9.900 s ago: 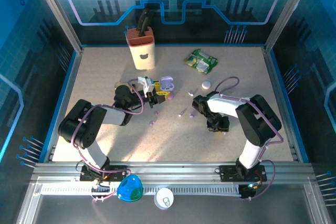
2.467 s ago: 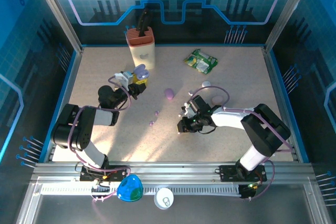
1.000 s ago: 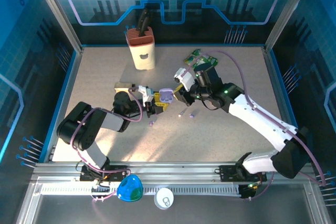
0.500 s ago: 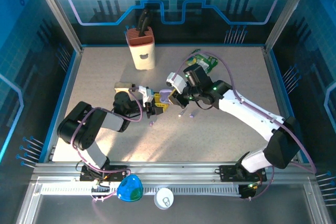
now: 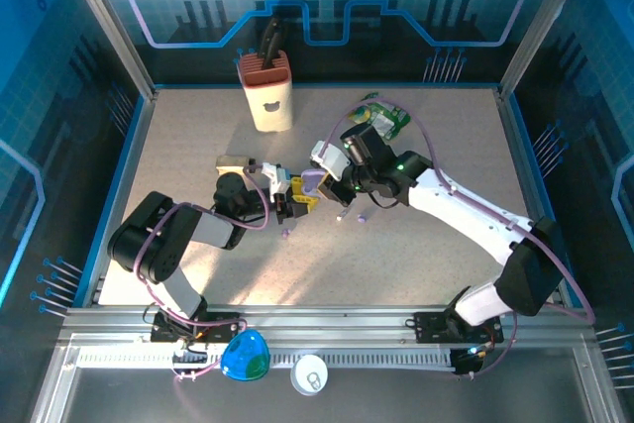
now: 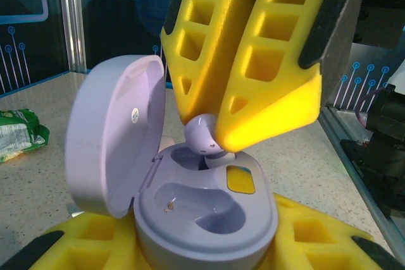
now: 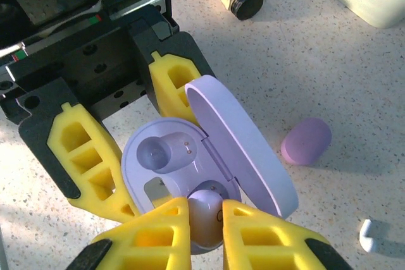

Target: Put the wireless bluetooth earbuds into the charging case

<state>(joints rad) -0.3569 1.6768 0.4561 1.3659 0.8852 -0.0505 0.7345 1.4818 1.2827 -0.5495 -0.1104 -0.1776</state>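
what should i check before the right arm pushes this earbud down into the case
1. Lid open: ok, the lid stands up, clear of both sockets.
2. Case steady: ok, the left gripper is shut on the charging case.
3. Earbud held: ok, the right gripper pinches the earbud.
4. Earbud over a socket: ok, it hangs at the mouth of the far socket.
5. Earbud turned to fit: cannot tell.
6. Earbud seated: not ok, it sits above the rim.
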